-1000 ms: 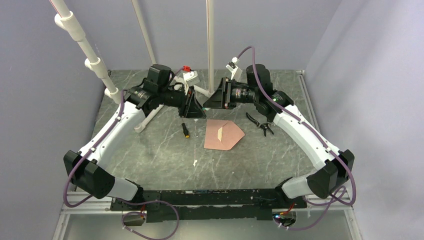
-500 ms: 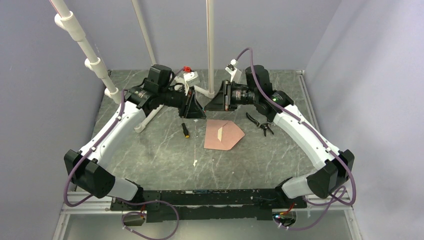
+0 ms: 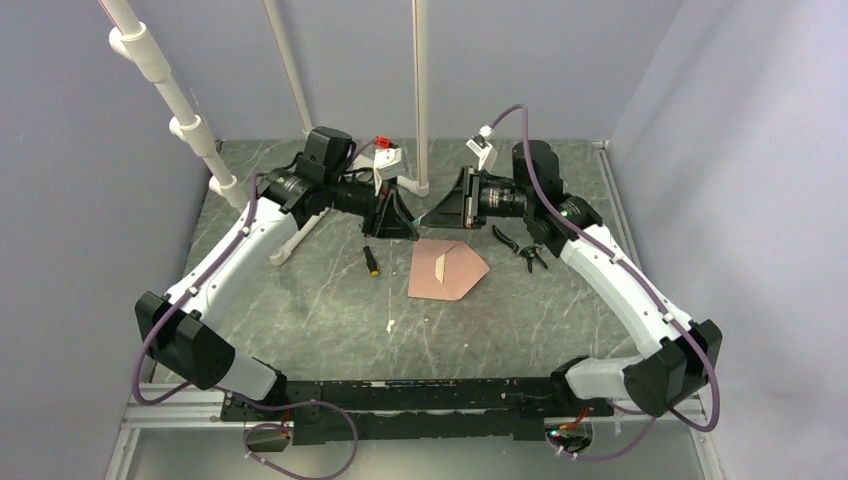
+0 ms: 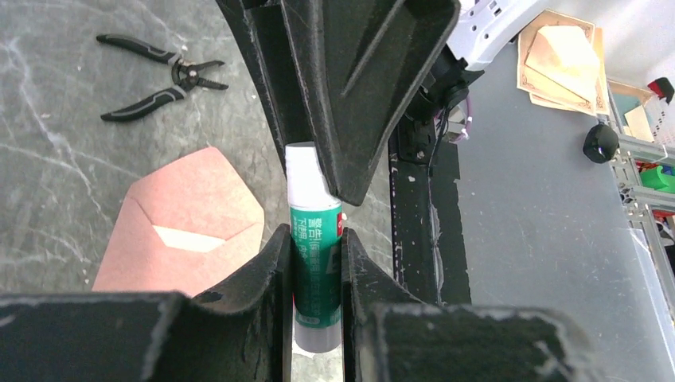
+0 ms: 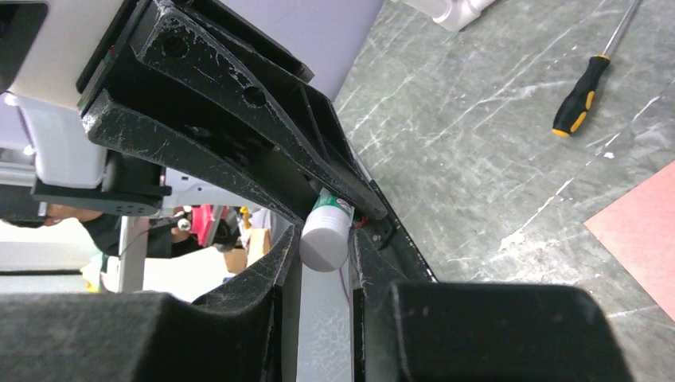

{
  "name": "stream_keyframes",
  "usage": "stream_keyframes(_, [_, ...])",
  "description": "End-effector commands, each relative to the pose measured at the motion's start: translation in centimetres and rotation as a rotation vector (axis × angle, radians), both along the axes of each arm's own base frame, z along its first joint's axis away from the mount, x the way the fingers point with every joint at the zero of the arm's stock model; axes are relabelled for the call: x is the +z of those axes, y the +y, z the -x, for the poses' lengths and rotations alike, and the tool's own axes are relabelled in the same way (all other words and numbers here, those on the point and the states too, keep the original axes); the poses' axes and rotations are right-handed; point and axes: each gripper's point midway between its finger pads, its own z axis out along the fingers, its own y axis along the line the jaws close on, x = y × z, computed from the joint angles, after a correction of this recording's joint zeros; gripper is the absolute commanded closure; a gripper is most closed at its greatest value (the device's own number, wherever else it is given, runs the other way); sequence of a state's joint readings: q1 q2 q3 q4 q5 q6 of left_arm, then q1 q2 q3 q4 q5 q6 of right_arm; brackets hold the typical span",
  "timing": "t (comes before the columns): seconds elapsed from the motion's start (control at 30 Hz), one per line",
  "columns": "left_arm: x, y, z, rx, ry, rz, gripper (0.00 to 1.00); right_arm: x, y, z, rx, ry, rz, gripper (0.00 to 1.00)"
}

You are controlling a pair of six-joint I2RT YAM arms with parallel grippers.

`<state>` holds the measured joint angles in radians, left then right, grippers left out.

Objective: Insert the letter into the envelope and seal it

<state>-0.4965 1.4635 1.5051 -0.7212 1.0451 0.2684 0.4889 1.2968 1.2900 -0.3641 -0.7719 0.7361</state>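
pink envelope (image 4: 199, 191), letter (image 4: 191, 238) mostly hidden inside

Envelope (image 3: 447, 272) between screwdriver (image 3: 371, 261) and pliers (image 3: 520, 247)

A robotics lab test cell: plain grey-lilac screens (image 3: 700, 120) box in a marble-patterned desk (image 3: 300, 290), white plastic pipe frames (image 3: 184, 115) stand behind, pliers (image 3: 521, 246) and a screwdriver (image 3: 371, 260) lie about.

The grey marbled table (image 3: 300, 300) carries envelope (image 3: 452, 278), pliers (image 3: 520, 247), screwdriver (image 3: 371, 261).
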Motion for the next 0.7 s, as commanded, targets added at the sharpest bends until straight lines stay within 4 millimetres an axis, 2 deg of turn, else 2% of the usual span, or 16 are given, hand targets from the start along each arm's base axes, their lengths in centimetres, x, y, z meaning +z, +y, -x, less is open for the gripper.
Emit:
stream_keyframes(0.0, [-2.7,2.5,3.9,-0.029,0.183,-0.081,0.98,8.6,-4.2,-3.2,-0.183,-0.253,-0.187,1.0])
stream_keyframes(0.27, [-2.7,2.6,4.1,-0.045,0.183,-0.079,0.98,7.7,-6.8,-3.9,-0.236,-0.233,-0.231,1.0])
stream_keyframes(0.33, [-2.7,2.5,3.7,-0.028,0.178,-0.081,0.97,6.5,-7.1,-4.6,-0.254,-0.238,-0.142,1.0])
stream_keyframes(0.43, [-2.5,2.3,2.6,0.011,0.156,-0.087,0.98,2.6,-8.0,-6.0,-0.306,-0.187,0.047,1.0])
stream_keyframes(0.53, [-2.1,2.0,0.9,0.09,0.113,-0.087,0.98,-2.4,-10.7,-7.9,-0.438,-0.107,0.267,1.0])
stream_keyframes(0.67, [-1.3,1.8,-0.7,0.182,0.068,-0.059,0.98,-10.2,-14.5,-8.5,-0.562,0.052,0.546,1.0])
